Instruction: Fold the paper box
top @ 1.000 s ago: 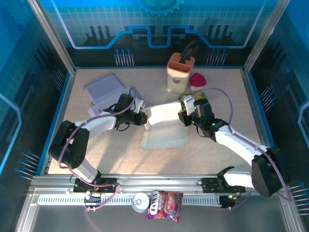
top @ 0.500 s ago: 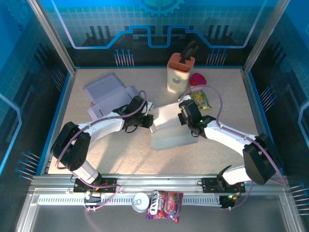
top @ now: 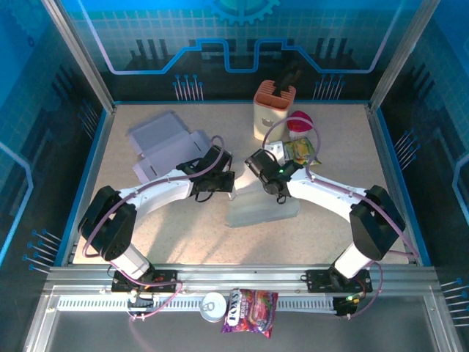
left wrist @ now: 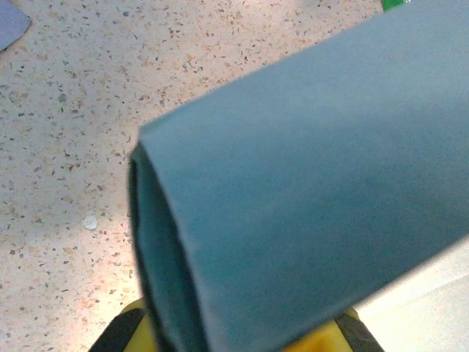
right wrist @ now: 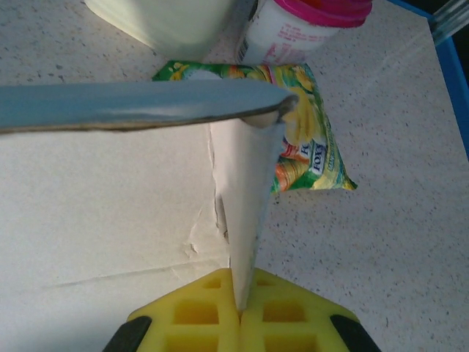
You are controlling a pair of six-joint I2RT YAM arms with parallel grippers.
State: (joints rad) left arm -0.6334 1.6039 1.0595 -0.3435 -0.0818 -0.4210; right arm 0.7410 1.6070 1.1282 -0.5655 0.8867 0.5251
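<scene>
partly curled paper box (top: 264, 209), left tool (top: 231, 183) and right tool (top: 255, 163) clamped on it

Pale paper box (top: 261, 207), part-folded, mid-table.

A speckled beige tabletop (top: 337, 227) spreads beneath the left gripper (top: 227, 183). Ahead of it rise blue circuit-patterned wall panels (top: 146, 37) between aluminium posts (top: 77, 55); behind it runs a metal rail (top: 293, 275).
</scene>
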